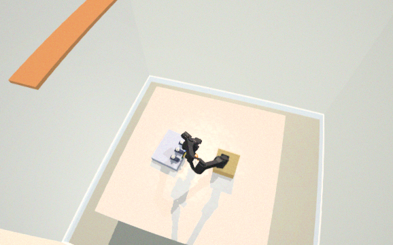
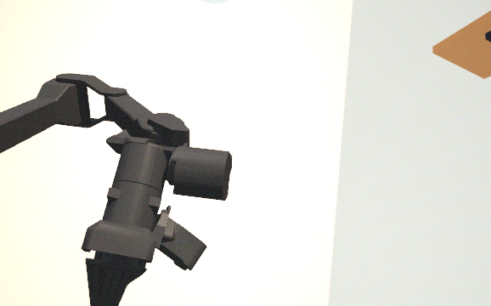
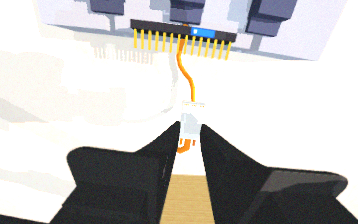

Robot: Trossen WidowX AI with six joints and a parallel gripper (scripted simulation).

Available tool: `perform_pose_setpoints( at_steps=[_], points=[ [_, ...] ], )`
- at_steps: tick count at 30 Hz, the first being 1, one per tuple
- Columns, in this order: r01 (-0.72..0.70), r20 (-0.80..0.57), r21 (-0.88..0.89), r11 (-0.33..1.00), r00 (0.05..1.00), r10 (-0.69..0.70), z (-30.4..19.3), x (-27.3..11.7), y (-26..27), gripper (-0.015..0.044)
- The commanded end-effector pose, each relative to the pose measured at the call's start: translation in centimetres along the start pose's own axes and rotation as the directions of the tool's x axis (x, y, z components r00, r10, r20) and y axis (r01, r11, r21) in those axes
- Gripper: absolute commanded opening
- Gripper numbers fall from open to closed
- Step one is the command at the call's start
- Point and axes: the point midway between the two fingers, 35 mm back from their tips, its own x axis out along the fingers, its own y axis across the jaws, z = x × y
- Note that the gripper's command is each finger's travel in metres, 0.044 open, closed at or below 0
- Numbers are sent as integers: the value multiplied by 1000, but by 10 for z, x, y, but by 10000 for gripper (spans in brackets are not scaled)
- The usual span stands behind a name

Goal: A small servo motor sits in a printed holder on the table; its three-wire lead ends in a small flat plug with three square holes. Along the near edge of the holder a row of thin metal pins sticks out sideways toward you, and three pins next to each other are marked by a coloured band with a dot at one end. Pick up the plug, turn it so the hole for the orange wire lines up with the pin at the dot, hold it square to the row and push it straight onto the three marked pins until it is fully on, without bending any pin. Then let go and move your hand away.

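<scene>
My gripper [image 3: 190, 127] is shut on the pale plug [image 3: 191, 119], seen in the wrist view; its fingertips are out of frame in the exterior view. The plug points toward the pin row [image 3: 152, 40], with a gap between them. A blue band [image 3: 205, 33] with a white dot at its left end marks pins slightly right of the plug's line. The orange lead [image 3: 186, 72] runs from the holder [image 3: 307, 35] [image 1: 166, 146] over the pins toward the plug, and a short orange loop shows at the plug's rear. The plug's holes cannot be seen.
Dark servo blocks [image 3: 186, 11] sit on the holder behind the pins; white round tops show on them in the top view. The arm [image 1: 199, 167] [image 2: 135, 166] rises from a wooden base block [image 1: 233, 165] [image 3: 187, 200]. An orange board [image 1: 57, 44] [image 2: 471, 51] lies away from the table.
</scene>
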Motion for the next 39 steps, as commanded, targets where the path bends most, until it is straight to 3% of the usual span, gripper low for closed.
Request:
perform_pose_setpoints(
  at_steps=[1,19,39],
  points=[
    [-7,-11,14,1000,1000,7,-5,18,1,0],
    [-8,-10,12,1000,1000,8,31,22,-2,0],
    [-8,-10,12,1000,1000,8,39,22,1,0]
  ],
)
